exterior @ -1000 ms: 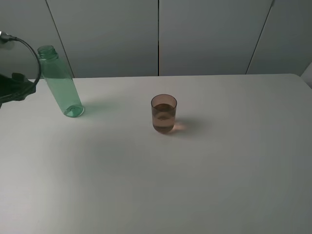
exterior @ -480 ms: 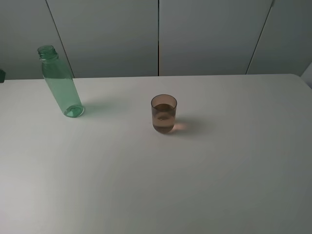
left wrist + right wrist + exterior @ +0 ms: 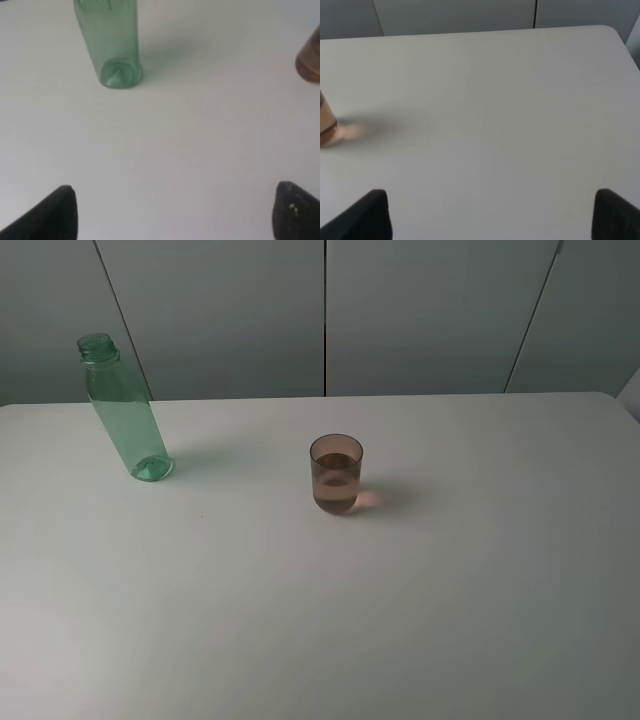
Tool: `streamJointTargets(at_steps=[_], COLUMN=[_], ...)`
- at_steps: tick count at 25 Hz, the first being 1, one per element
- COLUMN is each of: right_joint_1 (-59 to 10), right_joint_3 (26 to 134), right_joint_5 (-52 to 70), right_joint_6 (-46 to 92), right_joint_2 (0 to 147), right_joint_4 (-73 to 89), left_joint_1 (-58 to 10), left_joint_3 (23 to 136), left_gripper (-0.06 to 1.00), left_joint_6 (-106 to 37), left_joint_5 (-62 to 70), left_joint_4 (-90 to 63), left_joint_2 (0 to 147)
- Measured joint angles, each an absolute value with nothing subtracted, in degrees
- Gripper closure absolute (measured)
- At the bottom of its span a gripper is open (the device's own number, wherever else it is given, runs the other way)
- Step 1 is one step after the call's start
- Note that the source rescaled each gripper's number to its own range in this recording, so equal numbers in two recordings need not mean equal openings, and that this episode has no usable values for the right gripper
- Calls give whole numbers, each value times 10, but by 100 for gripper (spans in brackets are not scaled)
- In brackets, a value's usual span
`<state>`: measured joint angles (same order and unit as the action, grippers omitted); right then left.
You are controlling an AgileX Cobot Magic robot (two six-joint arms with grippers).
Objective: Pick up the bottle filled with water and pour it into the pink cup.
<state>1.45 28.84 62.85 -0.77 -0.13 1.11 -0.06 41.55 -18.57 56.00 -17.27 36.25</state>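
Observation:
The green transparent bottle (image 3: 125, 412) stands uncapped at the table's far left, leaning slightly in this view. The pink cup (image 3: 336, 474) stands upright near the table's middle, well to the right of the bottle. Neither gripper shows in the high view. In the left wrist view my left gripper (image 3: 172, 215) is open with nothing between its fingers, well back from the bottle (image 3: 112, 45), with the cup (image 3: 310, 60) at the picture's edge. In the right wrist view my right gripper (image 3: 490, 215) is open and empty, and the cup (image 3: 325, 122) is far off to one side.
The white table (image 3: 420, 620) carries only the bottle and the cup. Grey wall panels (image 3: 430, 310) rise behind its far edge. The table's right corner (image 3: 612, 32) is rounded.
The left arm, seen one second ago at the high view's left edge beside the bottle, has pulled out of that view. Bottle and cup have not moved.

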Motion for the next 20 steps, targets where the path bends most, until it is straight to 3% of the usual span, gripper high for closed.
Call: streamJointTargets(at_steps=[12,20], right_joint_1=[15,15], right_joint_3=[288,288], right_joint_5=[628,628], right_joint_6=[-8,-8], right_joint_2=[-1,-1], right_joint_4=[11,11], left_joint_1=[-82,-88], left_joint_3=[349,302], left_gripper=[-6,-6], left_joint_6=[-142,-130], left_joint_5=[628,621], left_joint_4=[-105,-124], left_joint_2=[130,53])
